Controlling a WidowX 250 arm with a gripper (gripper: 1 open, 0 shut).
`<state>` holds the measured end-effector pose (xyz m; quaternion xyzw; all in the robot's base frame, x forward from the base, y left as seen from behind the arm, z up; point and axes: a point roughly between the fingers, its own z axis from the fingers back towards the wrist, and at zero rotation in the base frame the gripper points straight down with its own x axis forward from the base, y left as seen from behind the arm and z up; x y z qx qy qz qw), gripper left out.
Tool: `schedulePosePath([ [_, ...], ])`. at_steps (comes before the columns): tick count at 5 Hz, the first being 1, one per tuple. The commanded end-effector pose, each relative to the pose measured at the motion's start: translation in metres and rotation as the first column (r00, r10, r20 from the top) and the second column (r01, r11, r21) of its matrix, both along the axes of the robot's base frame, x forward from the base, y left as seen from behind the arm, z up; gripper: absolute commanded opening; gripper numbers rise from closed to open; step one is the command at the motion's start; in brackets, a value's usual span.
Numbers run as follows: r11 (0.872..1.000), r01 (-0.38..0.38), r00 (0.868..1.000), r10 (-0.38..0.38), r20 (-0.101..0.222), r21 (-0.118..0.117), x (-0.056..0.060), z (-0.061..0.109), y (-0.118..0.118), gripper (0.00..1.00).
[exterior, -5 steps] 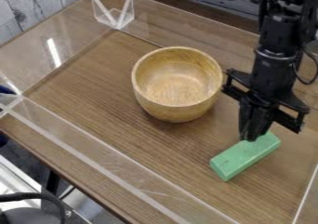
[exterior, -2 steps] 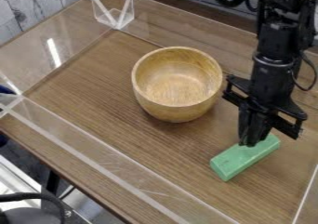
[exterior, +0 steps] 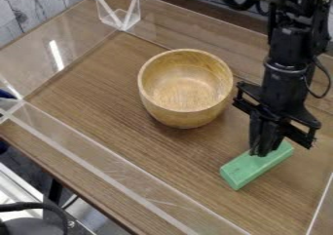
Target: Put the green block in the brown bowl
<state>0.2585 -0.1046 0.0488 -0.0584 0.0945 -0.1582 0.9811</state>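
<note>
The green block (exterior: 250, 168) lies flat on the wooden tabletop at the front right, angled from lower left to upper right. My black gripper (exterior: 267, 147) points straight down over the block's upper right end. Its fingers are shut together, and I cannot tell whether their tips touch the block. The brown bowl (exterior: 182, 113) stands upright and empty in the middle of the table. It is to the left of the gripper and a short gap away.
Clear acrylic walls ring the wooden tabletop (exterior: 92, 93), with the front wall (exterior: 92, 156) running diagonally along the near side. A small clear plastic stand (exterior: 119, 13) sits at the back left corner.
The gripper has dropped slightly toward the block's upper end. The block and bowl have not moved.
</note>
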Motion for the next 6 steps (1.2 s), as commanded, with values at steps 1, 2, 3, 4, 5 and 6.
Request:
schedulePosePath([
  [1, 1.0, -0.008, 0.998, 0.009, 0.069, -0.017, 0.011, 0.023, 0.001, 0.0],
  [2, 1.0, -0.01, 0.997, 0.011, 0.075, -0.017, 0.012, 0.029, 0.002, 0.0],
  [3, 1.0, -0.013, 0.997, 0.014, 0.081, -0.017, 0.012, 0.035, 0.003, 0.0],
  [4, 1.0, -0.017, 0.996, 0.018, 0.092, -0.016, 0.014, 0.043, 0.004, 0.0],
  [5, 1.0, -0.018, 0.996, 0.019, 0.092, -0.017, 0.015, 0.043, 0.004, 0.0],
  [6, 1.0, -0.018, 0.996, 0.02, 0.092, -0.018, 0.016, 0.043, 0.004, 0.0],
])
